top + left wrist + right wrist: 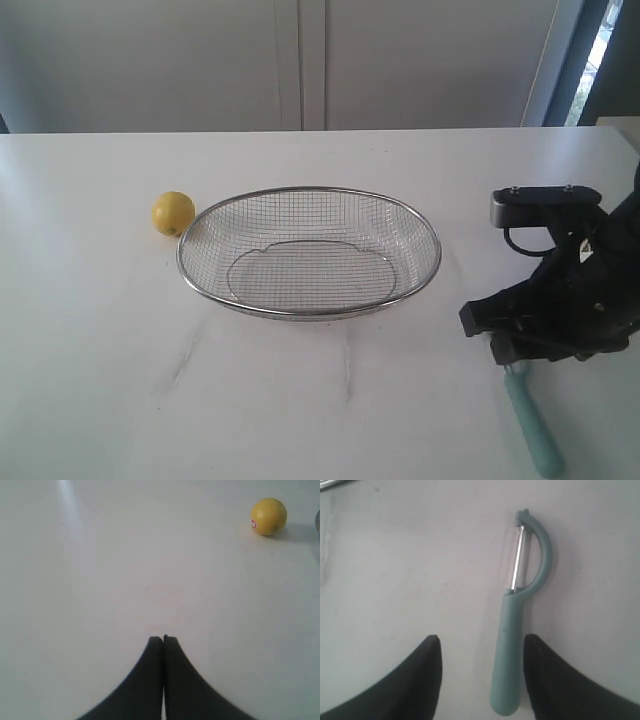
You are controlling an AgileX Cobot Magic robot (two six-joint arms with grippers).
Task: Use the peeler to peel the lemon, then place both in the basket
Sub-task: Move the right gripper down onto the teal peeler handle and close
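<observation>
The small yellow lemon rests on the white table just left of the silver wire basket; the left wrist view shows the lemon far off, bearing a small round sticker. My left gripper is shut on nothing, hovering over bare table, out of the exterior view. The teal peeler lies flat on the table, its handle between the spread fingers of my right gripper, closer to one finger. In the exterior view the right gripper hangs over the peeler at the front right.
The empty basket fills the table's middle. A white wall with panel seams stands behind the table, and a window strip shows at the far right. A sliver of the basket rim appears in the right wrist view.
</observation>
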